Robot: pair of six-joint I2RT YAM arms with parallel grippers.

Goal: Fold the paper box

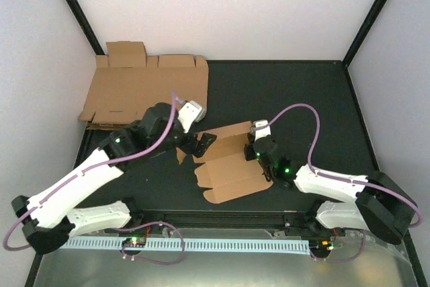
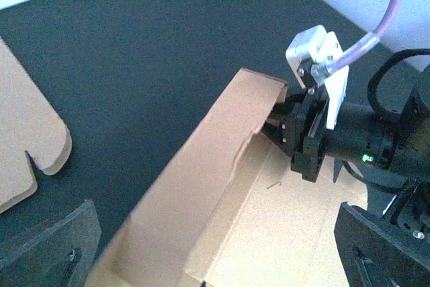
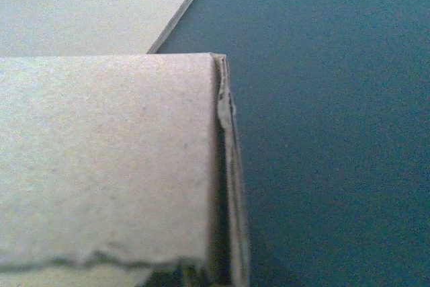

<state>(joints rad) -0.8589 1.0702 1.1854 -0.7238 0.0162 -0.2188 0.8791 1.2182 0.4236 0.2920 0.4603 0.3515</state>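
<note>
Top external: paper box (image 1: pixel 232 162), half-folded brown cardboard.
My right gripper (image 2: pixel 277 122) pinches its raised, rough-edged wall; my left gripper (image 1: pixel 195 147) stands wide apart.

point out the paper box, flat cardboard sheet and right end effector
paper box (image 1: pixel 232 173), top view, centre panel
flat cardboard sheet (image 1: pixel 148 89), top view, its middle
right end effector (image 2: pixel 277 123), left wrist view, between fingertips

A robotics lab cell: white walls (image 1: pixel 235 5) on black posts (image 1: pixel 375 15) enclose a black table (image 1: pixel 282 92), with arms (image 1: pixel 77 183) bolted at its near edge.
</note>
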